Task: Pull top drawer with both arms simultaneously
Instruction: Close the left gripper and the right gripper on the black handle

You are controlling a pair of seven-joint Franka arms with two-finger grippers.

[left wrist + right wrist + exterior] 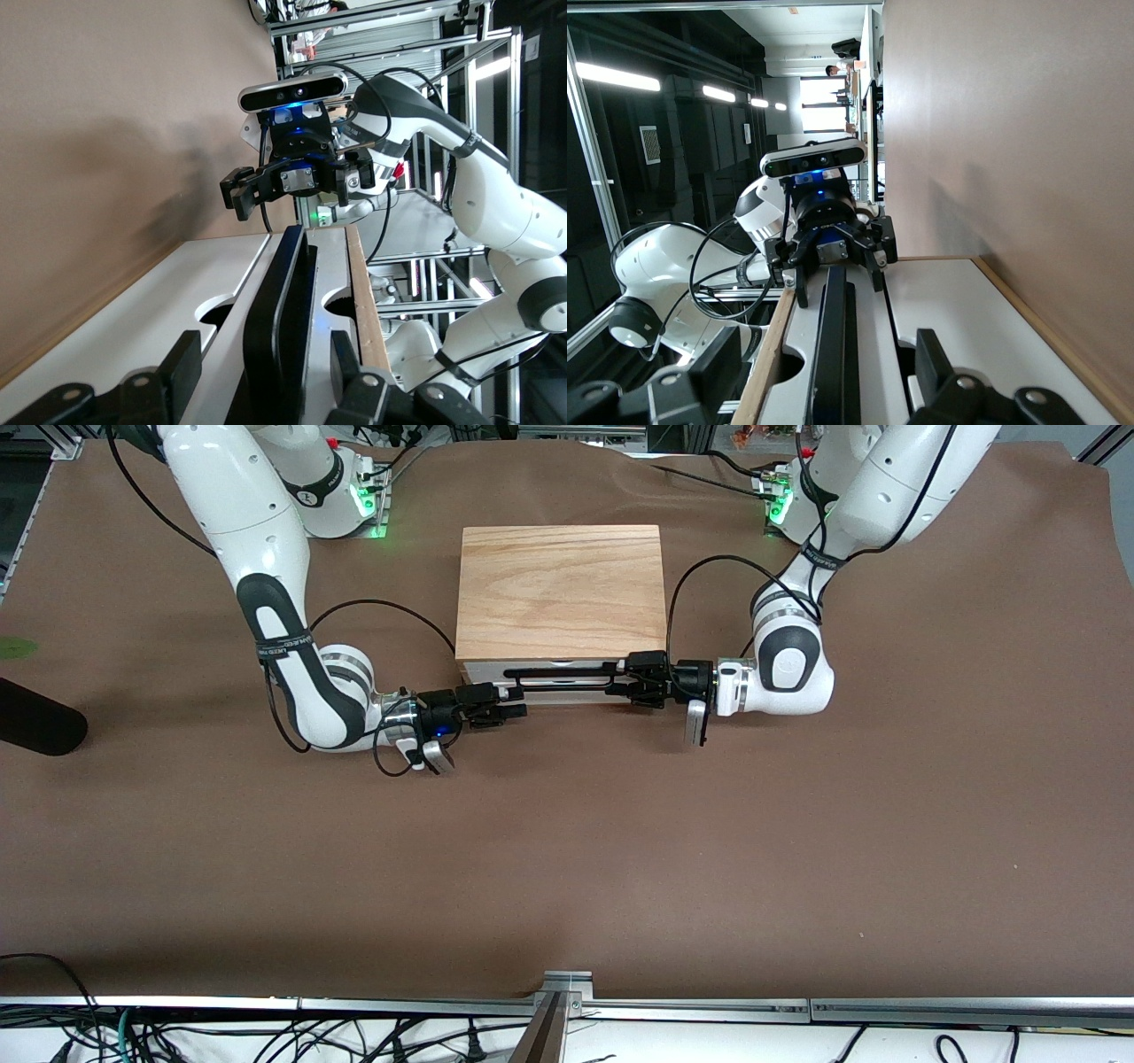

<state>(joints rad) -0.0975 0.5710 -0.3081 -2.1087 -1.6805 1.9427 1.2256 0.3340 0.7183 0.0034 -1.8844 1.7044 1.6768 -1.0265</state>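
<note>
1. We've got the left gripper [620,679] at the left-arm end of the black wire handle [567,675], bar running between its fingers [182,359], which are spread wide, not clamped.
2. Right gripper [508,701] at the other end, fingers [935,354] apart too, astride the bar.
3. Top drawer [558,676] looks barely out of the wooden cabinet [562,590] (hard to judge).
4. Close both first, then pull w/ equal speed toward the front camera, else the tray may skew & jam.
</note>
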